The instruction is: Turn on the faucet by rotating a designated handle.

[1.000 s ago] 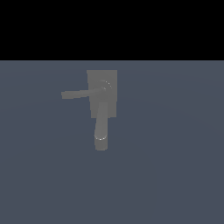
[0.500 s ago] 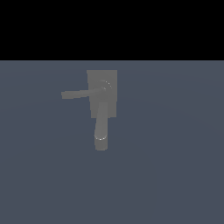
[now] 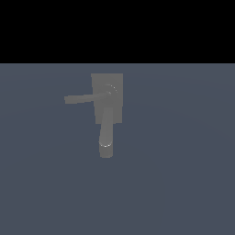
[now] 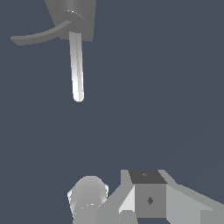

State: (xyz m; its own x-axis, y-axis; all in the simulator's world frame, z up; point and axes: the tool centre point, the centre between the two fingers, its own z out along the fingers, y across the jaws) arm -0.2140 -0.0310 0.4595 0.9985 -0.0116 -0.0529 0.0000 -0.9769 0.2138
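Lying well apart from the gripper (jaw state cannot be told), the handle runs as 1 curved bar from the faucet hub out to the left.

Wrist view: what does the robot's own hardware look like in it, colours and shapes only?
Only a pale grey part of the gripper shows: angular, faceted blocks, one square darker grey face bearing a small dark diamond mark, topped by a near-black panel. Beside it sits a rounded, light grey cylindrical piece. No cables or lettering are visible. The arm is absent from the exterior view.
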